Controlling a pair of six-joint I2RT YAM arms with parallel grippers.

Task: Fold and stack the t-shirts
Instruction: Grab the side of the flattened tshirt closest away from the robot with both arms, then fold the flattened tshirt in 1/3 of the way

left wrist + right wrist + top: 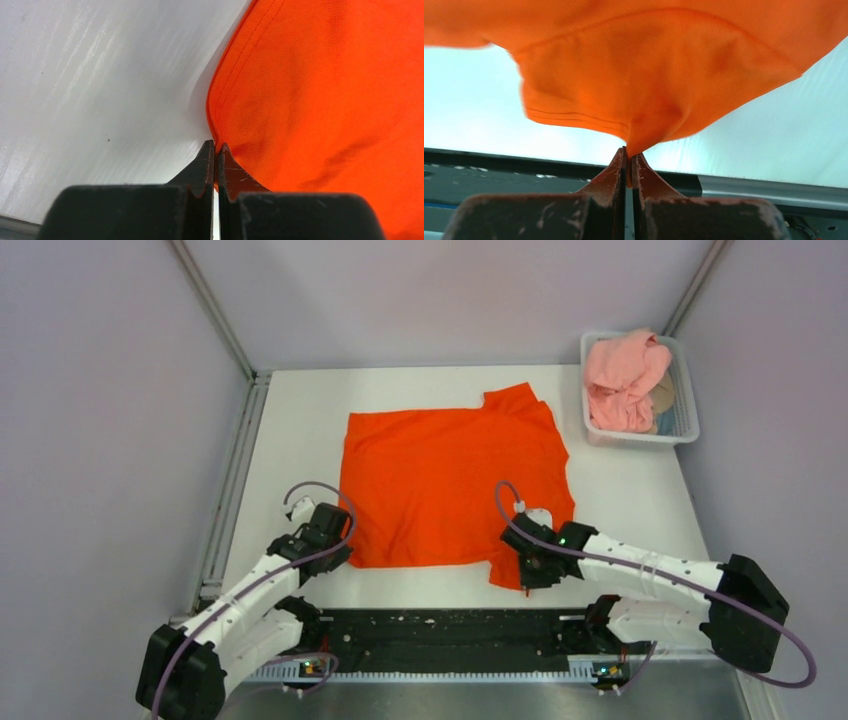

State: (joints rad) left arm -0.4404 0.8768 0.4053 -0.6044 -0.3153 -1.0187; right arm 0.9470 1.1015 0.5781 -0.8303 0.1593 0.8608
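Reaching in low from the near edge, both arms stretch forward with elbows bent. The left arm slants up and to the right and the right arm runs almost level to the left, so the two wrists sit at opposite near corners of the orange tee (450, 480). From above, each wrist hides its own fingertips, and the wrist cameras show only a slice of cloth. The left gripper (216, 147) has its jaws pressed together on the tee's stitched corner. Fabric spreads flat ahead and to its right, with bare table (90, 80) to its left. The right gripper (629, 154) is likewise clamped tight on a bunched fold of the same tee, which rises in a puckered peak straight from its tips, a hemmed edge hanging to their left. The rest of the tee lies spread between and beyond the two grippers. Far beyond the right gripper, off to its right, the pink tee (622, 380) sits crumpled in a basket (688, 390), with something tan under it that cannot be made out.
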